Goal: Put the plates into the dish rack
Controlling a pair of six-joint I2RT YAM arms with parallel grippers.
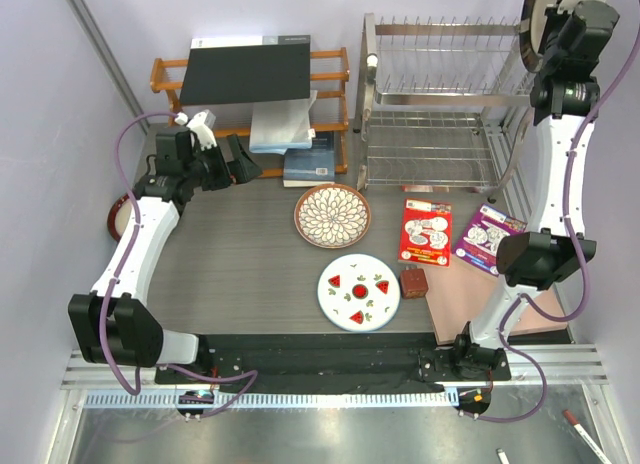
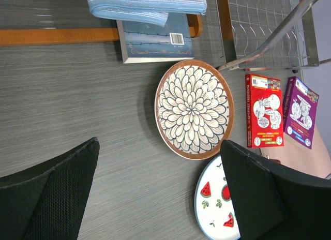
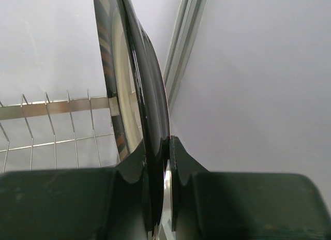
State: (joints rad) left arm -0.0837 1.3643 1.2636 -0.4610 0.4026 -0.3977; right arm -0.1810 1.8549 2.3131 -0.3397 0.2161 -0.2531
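Note:
My right gripper (image 1: 547,42) is raised above the right end of the dish rack (image 1: 440,94) and is shut on a dark brown-rimmed plate (image 1: 528,19), held on edge. In the right wrist view the plate (image 3: 132,85) stands upright between the jaws of the right gripper (image 3: 158,153), with the rack's slot wires (image 3: 51,121) behind it. The petal plate (image 1: 332,215) and the watermelon plate (image 1: 359,292) lie flat on the table. A maroon-rimmed plate (image 1: 117,219) peeks out behind the left arm. My left gripper (image 1: 243,168) hovers open and empty, left of the petal plate (image 2: 194,109) and the watermelon plate (image 2: 213,206).
An orange wooden shelf (image 1: 335,69) at the back left carries a black board (image 1: 245,69), a blue cloth (image 1: 280,124) and a book (image 1: 310,164). A red card (image 1: 425,231), a purple card (image 1: 488,238) and a small brown cube (image 1: 414,282) lie in front of the rack.

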